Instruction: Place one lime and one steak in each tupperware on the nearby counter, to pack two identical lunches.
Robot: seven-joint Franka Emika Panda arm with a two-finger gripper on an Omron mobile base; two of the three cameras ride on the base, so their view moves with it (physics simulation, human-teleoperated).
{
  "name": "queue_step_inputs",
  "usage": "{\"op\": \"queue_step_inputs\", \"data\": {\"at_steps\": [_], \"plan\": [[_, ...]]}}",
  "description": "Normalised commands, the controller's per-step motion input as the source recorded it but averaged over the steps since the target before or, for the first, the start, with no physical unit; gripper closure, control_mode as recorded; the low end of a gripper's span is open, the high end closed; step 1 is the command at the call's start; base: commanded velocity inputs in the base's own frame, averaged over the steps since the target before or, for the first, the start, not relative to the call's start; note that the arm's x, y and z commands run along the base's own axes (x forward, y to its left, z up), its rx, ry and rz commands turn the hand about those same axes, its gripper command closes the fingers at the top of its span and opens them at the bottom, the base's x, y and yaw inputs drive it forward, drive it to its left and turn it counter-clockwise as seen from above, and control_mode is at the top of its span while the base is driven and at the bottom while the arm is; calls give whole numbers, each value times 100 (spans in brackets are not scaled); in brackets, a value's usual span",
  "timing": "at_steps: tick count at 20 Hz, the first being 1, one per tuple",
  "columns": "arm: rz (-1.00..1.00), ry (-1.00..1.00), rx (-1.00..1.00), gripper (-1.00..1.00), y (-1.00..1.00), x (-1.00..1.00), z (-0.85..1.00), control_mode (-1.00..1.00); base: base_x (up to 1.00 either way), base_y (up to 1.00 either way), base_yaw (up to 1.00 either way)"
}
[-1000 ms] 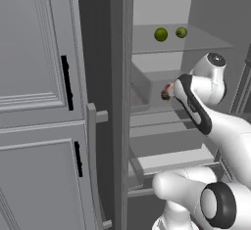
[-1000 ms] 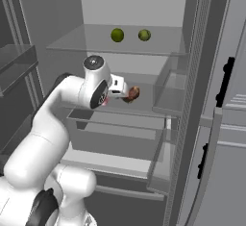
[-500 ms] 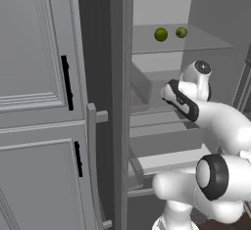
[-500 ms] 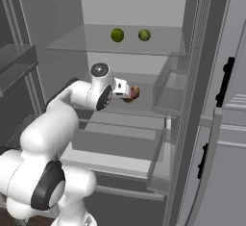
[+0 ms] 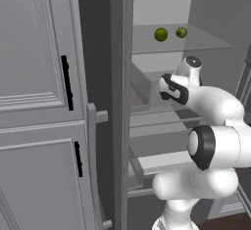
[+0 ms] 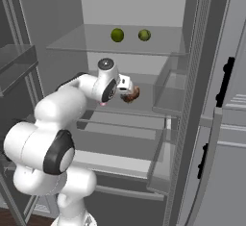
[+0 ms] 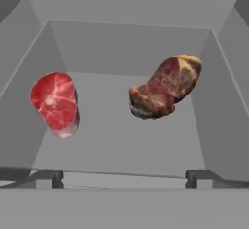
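Two limes rest on the upper glass shelf of the open fridge, also seen as limes from the right. Below them, in a grey fridge bin, lie a brown steak and a redder steak. My gripper reaches into the bin, open, its fingertips spread wide just short of both steaks and holding nothing. The tupperware and the counter are out of view.
The fridge door stands open on the right, with a grey panelled cabinet door on the left. A glass shelf runs just above my hand. A pulled-out drawer sits below the arm.
The arm has folded closer to the fridge and its elbow has swung up. The hand has edged a little further into the bin towards the steaks, still open.
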Motion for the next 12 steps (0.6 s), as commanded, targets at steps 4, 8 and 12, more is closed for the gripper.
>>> {"op": "queue_step_inputs", "data": {"at_steps": [4, 8, 12], "plan": [[0, 1, 0, -100, 0, 39, -26, -100, 0, 0, 0], [0, 6, 0, -100, -10, 40, -16, -100, 0, 0, 0], [0, 5, 1, -100, -26, 29, -11, -100, 0, 0, 0]]}}
